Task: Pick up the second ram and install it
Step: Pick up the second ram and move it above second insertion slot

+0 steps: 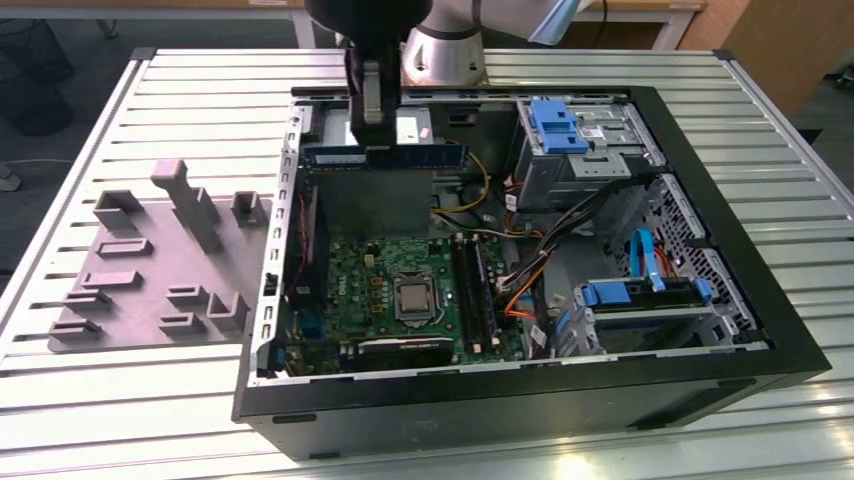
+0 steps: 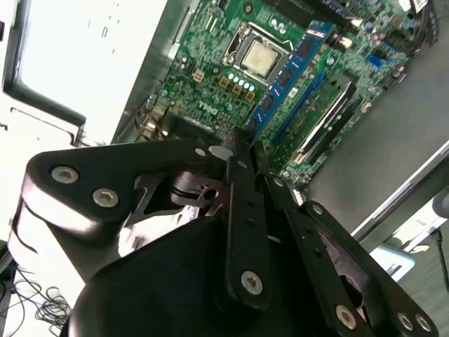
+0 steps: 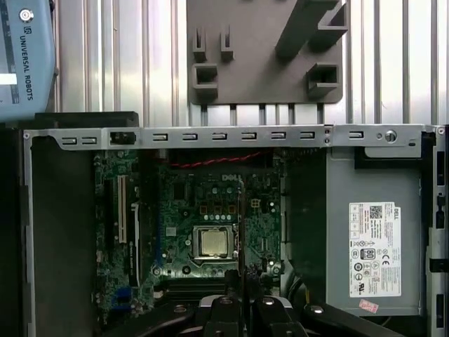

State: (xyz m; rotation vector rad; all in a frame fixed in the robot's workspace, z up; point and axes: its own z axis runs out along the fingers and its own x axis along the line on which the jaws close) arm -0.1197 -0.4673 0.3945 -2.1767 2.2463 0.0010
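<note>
— Dark-blue, that stick in your gripper (image 1: 376, 140)?

— Yes, that is the ram (image 1: 383, 155). My fingers (image 2: 238, 189) are pinched tight on it about its middle. It lies level, its length running across the exterior view. In the second wrist view its row of black chips runs away from me.

— Is it in a slot?

— No. I hold it in the air over the open case (image 1: 534, 385), clear of the parts under it.

— What lies below?

— The green board (image 1: 387, 290). In the first wrist view I look straight down on it, with the square silver processor (image 3: 212, 242) just past my fingers. The long black slots (image 1: 474, 290) lie beside the processor, toward the exterior view's right. Whether one of them is already filled I cannot tell.

— And around the board?

— The grey power supply (image 3: 375, 239) with its white label sits next to it, inside the case wall. Orange and yellow wires (image 1: 527, 275) cross near the slots. Bright blue brackets (image 1: 554, 125) sit on the drive bays at the exterior view's right.

— Outside the case?

— It stands on a table (image 1: 134, 400) of silver slats. On the exterior view's left, just beside the case, lies a grey tray (image 1: 147, 270) of moulded holders.
</note>
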